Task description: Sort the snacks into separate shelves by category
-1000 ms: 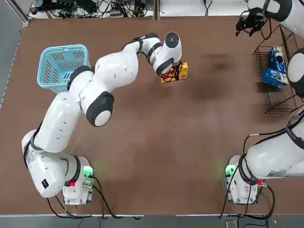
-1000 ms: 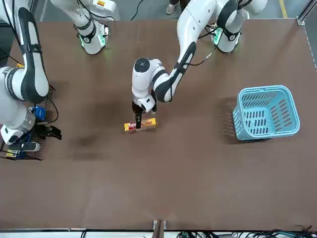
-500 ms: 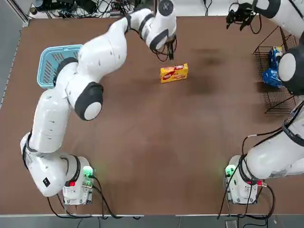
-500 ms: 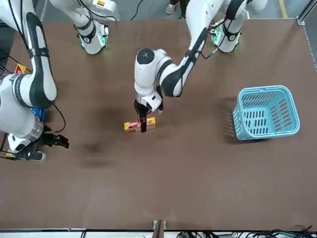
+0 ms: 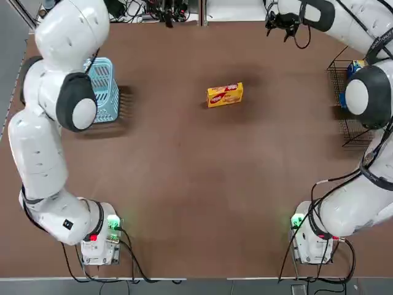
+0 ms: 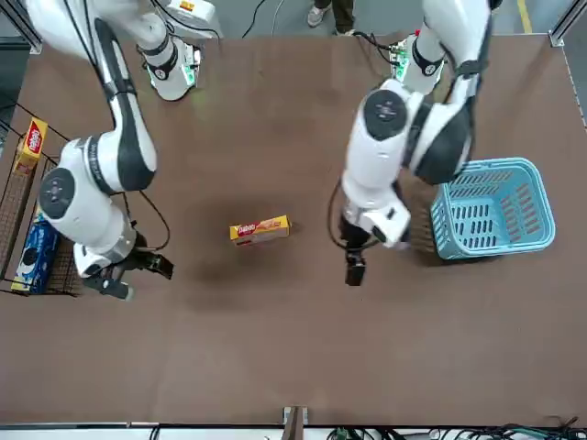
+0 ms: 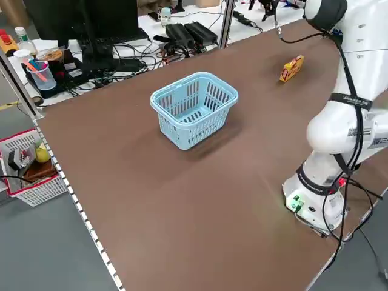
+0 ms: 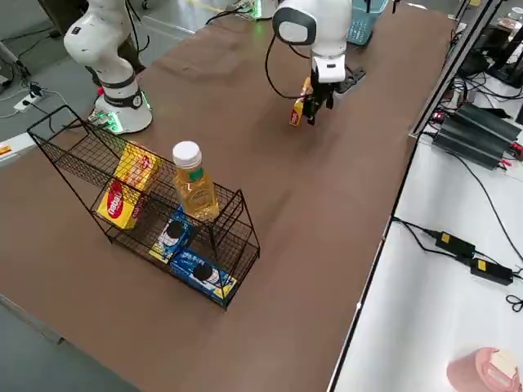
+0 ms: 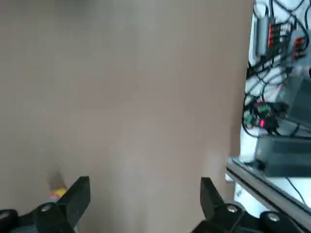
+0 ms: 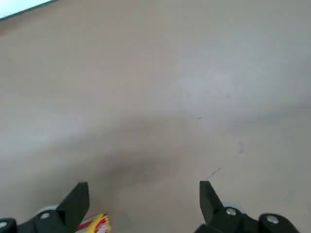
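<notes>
Near the centre of the front view, the small yellow-orange packet with a red logo [image 6: 260, 230] lies on the smooth brown counter [image 6: 303, 339]. Right of it, the black two-fingered left tool [image 6: 355, 271] is wide and empty; the right tool [image 6: 138, 275], lower left, is also wide, beside the black wire-mesh rack [image 6: 62, 266].

White, rounded arm shells [image 5: 40, 150] — black bands at the joints, black cables [image 7: 356, 121] looping outside; green-lit bases [image 5: 101, 230], silver finger screws [image 9: 232, 208].
</notes>
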Motion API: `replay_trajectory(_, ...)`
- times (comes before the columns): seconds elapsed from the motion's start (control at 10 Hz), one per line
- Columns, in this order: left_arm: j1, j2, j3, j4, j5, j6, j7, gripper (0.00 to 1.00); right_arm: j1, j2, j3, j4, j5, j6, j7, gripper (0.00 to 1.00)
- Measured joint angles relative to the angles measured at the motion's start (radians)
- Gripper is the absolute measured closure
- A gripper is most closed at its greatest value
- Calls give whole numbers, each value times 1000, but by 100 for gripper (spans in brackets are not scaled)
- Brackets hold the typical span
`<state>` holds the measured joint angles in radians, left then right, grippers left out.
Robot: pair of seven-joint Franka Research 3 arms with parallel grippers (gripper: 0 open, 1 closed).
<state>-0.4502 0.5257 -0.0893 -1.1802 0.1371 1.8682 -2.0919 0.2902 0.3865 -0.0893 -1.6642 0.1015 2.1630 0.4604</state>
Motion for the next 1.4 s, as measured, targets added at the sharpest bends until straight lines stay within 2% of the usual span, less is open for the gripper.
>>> replay_trajectory(0.2, 106, -84, 0, -52, -21, -102, 252, 0, 58, 3, 1, 24, 0, 1, 125, 0)
replay_trajectory(0.5, 265, -275, -1, -246, -104, -125, 689, 0, 191, 11, 4, 50, 0, 1, 335, 0)
replay_trajectory(0.7, 315, -382, 0, -345, -119, -193, 990, 0, 284, 21, 4, 51, -1, 33, 513, 0)
replay_trajectory(1.1, 399, -457, 3, -359, -119, -332, 1657, 0, 354, 43, 2, 49, -1, 53, 974, 0)
replay_trajectory(1.2, 408, -471, 5, -352, -119, -342, 1775, 0, 372, 59, 2, 48, -2, 53, 1082, 0)
replay_trajectory(1.4, 414, -482, 4, -346, -119, -344, 1849, 0, 428, 110, 2, 47, -12, 54, 1242, 0)
